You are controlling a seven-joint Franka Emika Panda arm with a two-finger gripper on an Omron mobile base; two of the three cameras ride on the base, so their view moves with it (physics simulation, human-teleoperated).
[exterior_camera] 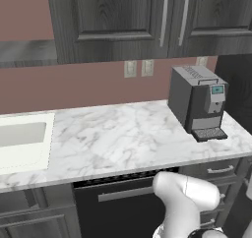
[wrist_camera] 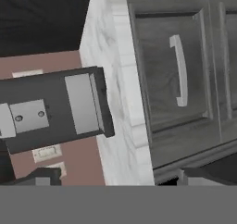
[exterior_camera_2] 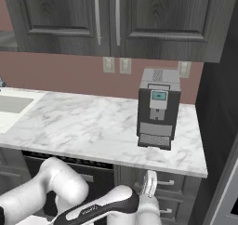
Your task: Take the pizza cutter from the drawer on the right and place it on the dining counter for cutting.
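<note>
The pizza cutter is hidden and the dining counter is out of view. In the hand view my gripper (wrist_camera: 119, 177) stands open, its two dark fingertips (wrist_camera: 44, 177) wide apart with nothing between them. It faces a shut dark grey drawer front (wrist_camera: 178, 75) with a silver bar handle (wrist_camera: 180, 70), a short way off and not touching. That top right drawer (exterior_camera_2: 165, 182) sits just under the marble worktop, below the coffee machine, and also appears in the left base view as the drawer (exterior_camera: 219, 169). My white hand (exterior_camera_2: 149, 182) is raised in front of it.
A dark coffee machine (exterior_camera: 199, 102) (exterior_camera_2: 158, 108) stands on the marble worktop (exterior_camera: 123, 133) above the drawer. A built-in sink (exterior_camera: 22, 133) lies at the left. A dark dishwasher front (exterior_camera: 118, 197) is under the middle. Wall cabinets (exterior_camera_2: 107, 15) hang overhead, and a tall dark unit (exterior_camera_2: 218, 126) closes the right side.
</note>
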